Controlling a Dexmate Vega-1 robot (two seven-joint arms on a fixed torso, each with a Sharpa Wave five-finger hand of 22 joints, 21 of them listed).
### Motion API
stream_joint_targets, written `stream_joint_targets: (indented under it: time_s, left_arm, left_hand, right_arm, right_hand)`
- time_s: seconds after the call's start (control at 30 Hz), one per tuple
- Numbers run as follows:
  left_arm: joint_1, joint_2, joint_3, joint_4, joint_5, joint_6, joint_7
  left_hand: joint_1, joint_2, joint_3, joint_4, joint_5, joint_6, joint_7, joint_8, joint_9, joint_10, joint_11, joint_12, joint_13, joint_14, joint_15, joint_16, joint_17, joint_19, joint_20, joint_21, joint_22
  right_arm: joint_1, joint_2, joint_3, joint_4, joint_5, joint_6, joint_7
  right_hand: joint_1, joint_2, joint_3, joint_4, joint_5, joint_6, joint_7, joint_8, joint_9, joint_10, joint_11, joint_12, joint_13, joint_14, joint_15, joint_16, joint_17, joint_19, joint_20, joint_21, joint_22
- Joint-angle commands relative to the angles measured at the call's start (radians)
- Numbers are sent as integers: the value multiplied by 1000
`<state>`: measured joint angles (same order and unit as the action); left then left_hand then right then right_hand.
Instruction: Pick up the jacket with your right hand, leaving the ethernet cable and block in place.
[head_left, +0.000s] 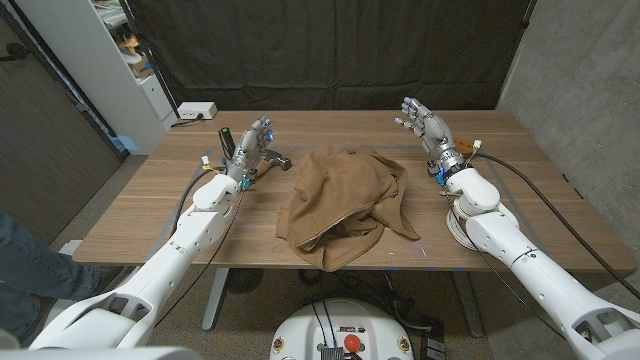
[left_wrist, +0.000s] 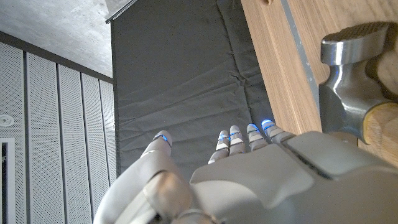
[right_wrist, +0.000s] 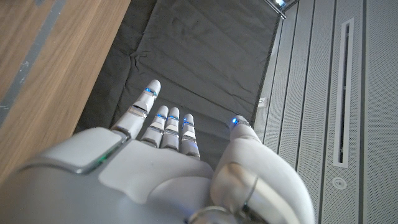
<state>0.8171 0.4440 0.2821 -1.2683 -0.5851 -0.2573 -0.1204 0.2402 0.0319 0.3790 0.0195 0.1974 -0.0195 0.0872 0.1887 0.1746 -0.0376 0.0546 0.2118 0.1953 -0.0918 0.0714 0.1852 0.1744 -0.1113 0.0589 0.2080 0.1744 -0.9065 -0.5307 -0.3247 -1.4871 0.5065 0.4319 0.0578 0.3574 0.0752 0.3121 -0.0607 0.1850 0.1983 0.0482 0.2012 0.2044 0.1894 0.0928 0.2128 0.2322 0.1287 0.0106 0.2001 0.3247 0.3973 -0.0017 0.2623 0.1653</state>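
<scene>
A: Going from the left of the frame, what is the left hand (head_left: 252, 140) doing?

B: It holds nothing, its fingers (left_wrist: 239, 137) straight and a little apart, and it stands just beside a hammer (head_left: 262, 156) at the upper left of the desk (head_left: 150, 215).

A: And the jacket (head_left: 345, 205)?

B: A crumpled brown heap at the centre of the desk, well apart from both hands. I cannot see an ethernet cable or a block, so they may be under the cloth.

A: The right hand (head_left: 425, 122)?

B: At the upper right, raised above the desk, fingers (right_wrist: 163, 124) spread and empty. I judge the task has not begun: no reach is made yet.

A: So the next move?

B: The right hand has to swing toward the centre, come down on a top fold and pinch cloth only, then lift slowly so nothing beneath is dragged.

A: The room?

B: A wooden desk, a black curtain (head_left: 330, 50) behind, a white shelf (head_left: 110, 60) at the upper left, a grey wall at the right.
</scene>
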Motion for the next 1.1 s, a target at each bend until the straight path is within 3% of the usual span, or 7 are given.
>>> stream_joint_targets:
  time_s: [0.03,0.33,1.1]
  left_arm:
    - [0,-7,-8,9,-32,1,-30]
    - [-1,1,-3,3,-25,7,-27]
    - [18,15,-5,-40,-17,14,-15]
  left_hand:
    - [12,4,2,-8,-4,6,0,4,4,2,-4,5,1,-2,-6,3,5,-3,7,-4,5]
    - [14,6,2,-11,-5,7,0,3,4,3,-3,5,1,-1,-5,3,5,-4,8,-5,5]
    - [16,10,2,-17,-8,20,-2,5,3,16,-5,9,1,1,-6,3,5,-5,12,-7,5]
  right_arm:
    - [-14,-16,-6,-38,-12,24,3]
    - [-28,-35,-4,-87,-14,32,2]
    - [-41,-76,-16,-131,-80,116,6]
  right_hand:
    - [10,0,1,-8,4,10,-2,1,1,6,2,-4,1,-4,1,3,0,-4,2,-2,5]
    - [10,1,0,-9,4,9,-3,1,0,6,2,-5,-1,-4,4,3,-2,-5,2,-6,5]
    - [3,5,-7,-9,3,6,-7,-2,-3,9,-2,-5,-6,12,-2,12,-9,-13,8,-21,5]
